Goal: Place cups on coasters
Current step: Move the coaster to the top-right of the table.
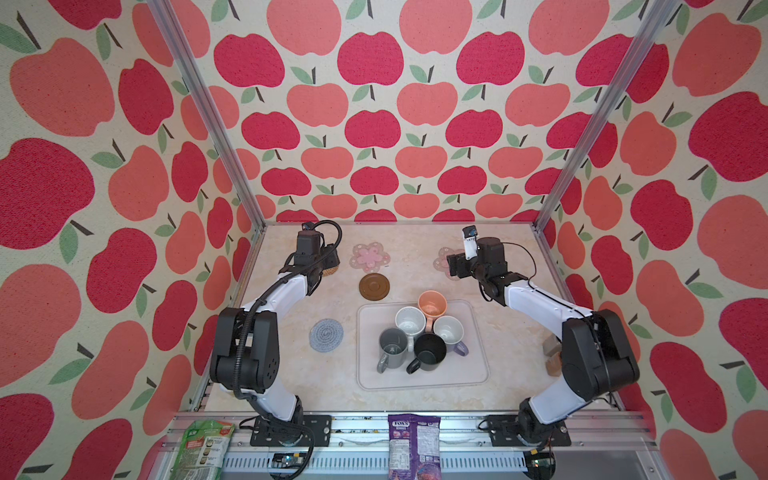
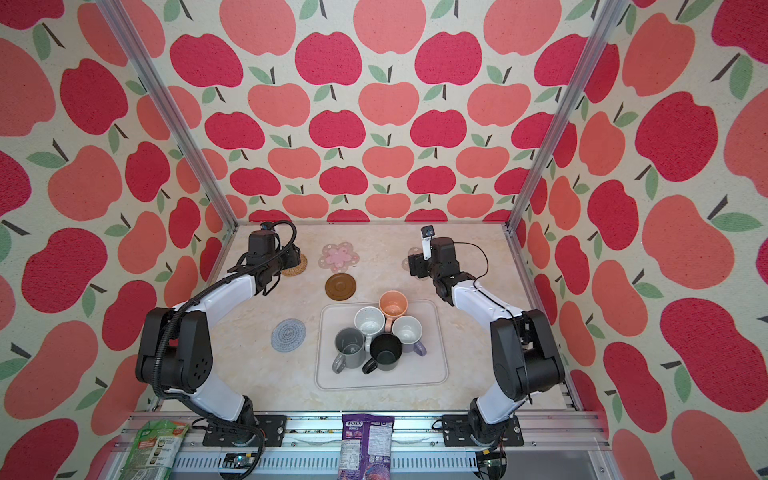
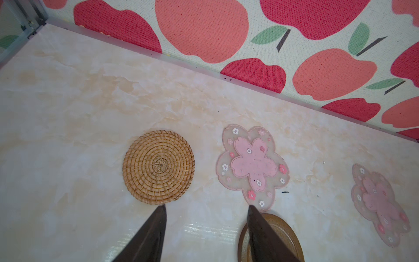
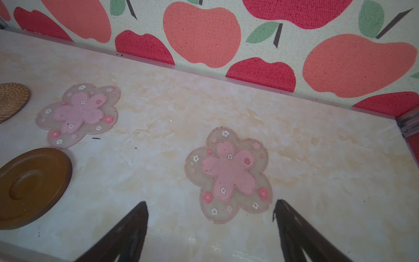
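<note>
With the back wall read as twelve o'clock and the arm bases as six, all five cups stand bunched on the pale tray (image 1: 478, 376), which lies just off the table's centre toward five o'clock. In that cluster the peach cup (image 1: 432, 303) is at twelve, the white cup (image 1: 410, 321) at ten, the lavender cup (image 1: 449, 329) at three, the grey cup (image 1: 392, 347) at eight and the black cup (image 1: 430, 352) at six, packed with no gap for a finger between the bodies. Every coaster is bare. The grey-blue coaster (image 1: 326, 336) lies at nine, near the tray's edge, and the brown coaster (image 1: 375, 286) lies at twelve, just short of the nearer flower coaster (image 3: 251, 165). The rattan coaster (image 3: 158, 166) sits at eleven and the far flower coaster (image 4: 229, 174) at one. The left gripper (image 3: 206, 206) hangs beside the rattan coaster's near rim, jaws parted and empty. The right gripper (image 4: 210, 202) hangs at the far flower coaster's near edge, jaws spread wider and empty. Bare tabletop runs along the back wall and in front of the tray at six.
</note>
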### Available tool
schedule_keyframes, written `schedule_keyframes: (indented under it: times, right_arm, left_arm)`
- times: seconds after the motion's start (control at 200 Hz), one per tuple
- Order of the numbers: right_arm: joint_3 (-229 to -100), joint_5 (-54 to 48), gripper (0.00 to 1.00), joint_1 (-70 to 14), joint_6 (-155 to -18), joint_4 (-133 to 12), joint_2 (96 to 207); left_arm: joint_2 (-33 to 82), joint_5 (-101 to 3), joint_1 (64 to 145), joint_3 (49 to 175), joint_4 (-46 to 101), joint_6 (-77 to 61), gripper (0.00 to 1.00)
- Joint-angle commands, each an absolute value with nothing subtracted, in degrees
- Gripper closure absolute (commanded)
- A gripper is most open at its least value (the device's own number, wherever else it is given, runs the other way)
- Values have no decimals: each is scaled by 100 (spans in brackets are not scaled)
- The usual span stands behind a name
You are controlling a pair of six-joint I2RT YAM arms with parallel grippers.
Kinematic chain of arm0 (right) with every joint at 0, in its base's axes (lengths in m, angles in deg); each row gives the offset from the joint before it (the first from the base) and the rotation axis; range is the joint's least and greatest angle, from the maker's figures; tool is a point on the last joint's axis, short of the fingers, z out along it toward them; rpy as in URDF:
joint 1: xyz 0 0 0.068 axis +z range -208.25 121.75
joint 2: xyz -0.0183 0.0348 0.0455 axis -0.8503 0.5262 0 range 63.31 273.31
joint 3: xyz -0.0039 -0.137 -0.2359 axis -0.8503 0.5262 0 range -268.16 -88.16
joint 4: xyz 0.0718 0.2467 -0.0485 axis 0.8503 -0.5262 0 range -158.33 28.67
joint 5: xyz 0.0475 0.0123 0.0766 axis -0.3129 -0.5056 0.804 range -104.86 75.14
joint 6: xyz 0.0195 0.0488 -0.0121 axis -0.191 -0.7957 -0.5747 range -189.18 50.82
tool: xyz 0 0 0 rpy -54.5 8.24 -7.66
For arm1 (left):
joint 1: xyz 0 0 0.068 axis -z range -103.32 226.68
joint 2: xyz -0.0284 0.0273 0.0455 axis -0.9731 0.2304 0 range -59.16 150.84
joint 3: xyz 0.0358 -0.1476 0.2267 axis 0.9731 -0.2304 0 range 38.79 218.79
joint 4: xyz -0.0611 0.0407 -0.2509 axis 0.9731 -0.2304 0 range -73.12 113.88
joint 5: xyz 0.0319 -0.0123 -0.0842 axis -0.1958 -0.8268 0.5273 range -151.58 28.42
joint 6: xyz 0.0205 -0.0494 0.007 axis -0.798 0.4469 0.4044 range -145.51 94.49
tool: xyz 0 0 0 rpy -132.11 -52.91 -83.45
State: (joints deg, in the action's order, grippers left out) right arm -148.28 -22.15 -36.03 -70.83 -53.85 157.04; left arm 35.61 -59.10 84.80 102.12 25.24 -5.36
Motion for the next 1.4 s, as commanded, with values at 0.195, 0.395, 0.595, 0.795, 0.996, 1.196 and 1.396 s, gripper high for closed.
schedule_keyframes:
  times: [0.195, 0.395, 0.595, 0.795, 0.996, 1.196, 1.396]
  right_arm:
    - [-16848, -2658, 16, -3558, -7666, -7365, 17149]
    - [-17954, -2565, 17, -3548, -7773, -8187, 17954]
    - [-18917, -2499, 18, -3533, -7957, -8734, 18704]
    - [-20155, -2655, 21, -3531, -7772, -9561, 19608]
    - [-20860, -2752, 21, -3531, -7901, -10080, 20104]
    - [-21291, -2881, 21, -3532, -7902, -10296, 20483]
    - [-21743, -3137, 21, -3533, -7823, -10481, 20809]
  left_arm:
    - [4018, -5575, 8703, 10773, 2276, -226, 43]
    - [4314, -5286, 8731, 10922, 2315, -96, 43]
    - [4576, -5070, 8740, 11081, 2300, -79, 44]
    - [4814, -4916, 8736, 11112, 2532, 62, 44]
    - [5050, -4724, 8724, 11094, 2677, 128, 44]
    - [5137, -4531, 8683, 11086, 2765, 209, 45]
    - [5054, -4493, 8609, 11009, 2826, 268, 45]
